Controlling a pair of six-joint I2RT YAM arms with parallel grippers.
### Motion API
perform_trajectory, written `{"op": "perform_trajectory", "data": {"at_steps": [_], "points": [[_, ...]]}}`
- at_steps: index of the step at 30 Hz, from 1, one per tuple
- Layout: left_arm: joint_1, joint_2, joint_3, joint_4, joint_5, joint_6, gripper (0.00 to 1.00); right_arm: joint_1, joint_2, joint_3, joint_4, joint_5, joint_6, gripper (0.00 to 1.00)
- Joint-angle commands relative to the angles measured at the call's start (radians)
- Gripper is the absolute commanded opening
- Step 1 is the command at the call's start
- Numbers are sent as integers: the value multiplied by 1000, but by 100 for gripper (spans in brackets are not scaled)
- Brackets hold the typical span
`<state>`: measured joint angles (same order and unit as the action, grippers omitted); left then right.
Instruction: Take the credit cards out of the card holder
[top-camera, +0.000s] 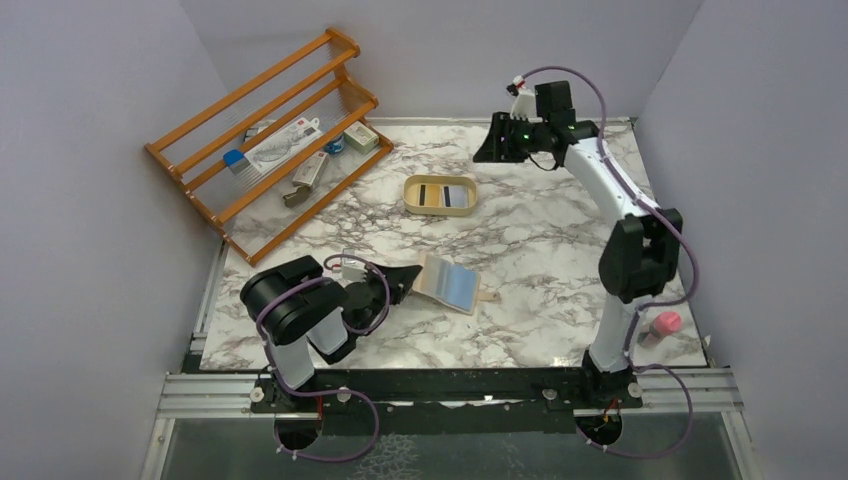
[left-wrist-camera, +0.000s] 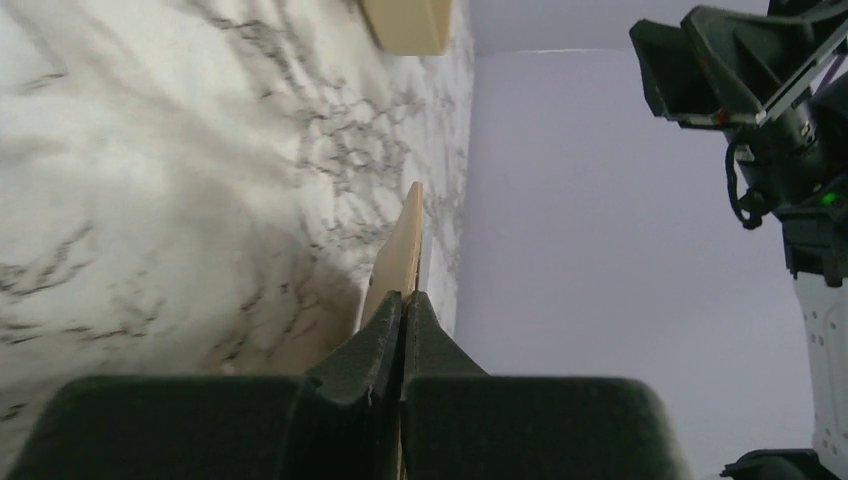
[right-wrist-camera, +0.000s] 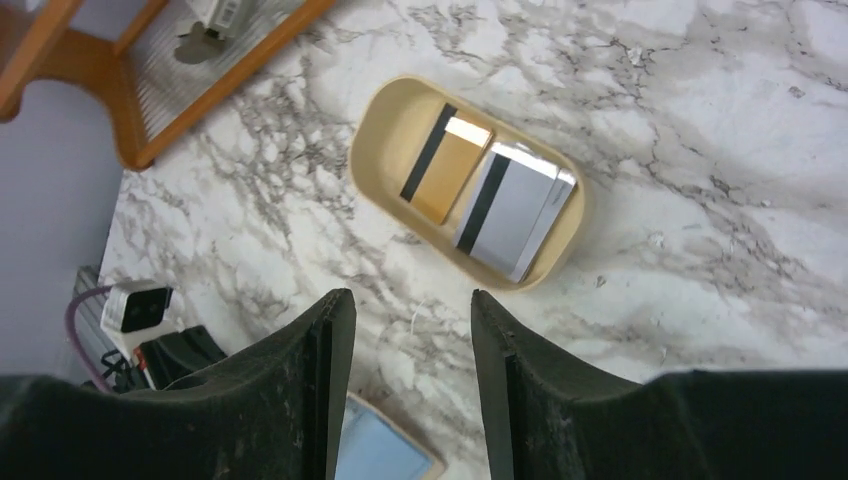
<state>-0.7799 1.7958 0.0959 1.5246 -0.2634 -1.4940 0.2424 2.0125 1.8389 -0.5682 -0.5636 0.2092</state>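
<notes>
One hand (top-camera: 410, 277) at card holder (top-camera: 455, 284) edge

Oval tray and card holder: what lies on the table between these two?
Nothing lies there. The top view shows only bare marble table between the oval tray and the card holder.

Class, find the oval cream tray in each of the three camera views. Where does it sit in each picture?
Top external: tray near the centre, just above the middle.
Left wrist: only its side shows, at the top edge.
Right wrist: centre, in the upper half.
Shared landmark: the marble table.
</notes>
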Motion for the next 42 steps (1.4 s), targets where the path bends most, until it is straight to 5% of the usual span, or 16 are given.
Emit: {"op": "perform_trajectory", "data": {"at_steps": [1,11,42], "points": [[5,-106,35,57,-13,102,0,39,-200,-191,45,47,10,52],[4,-290,109,-286,-34,247,0,372,-353,-598,123,207,88,56],[4,-253,94,-288,-36,235,0,456,-266,-665,231,228,180,68]]}}
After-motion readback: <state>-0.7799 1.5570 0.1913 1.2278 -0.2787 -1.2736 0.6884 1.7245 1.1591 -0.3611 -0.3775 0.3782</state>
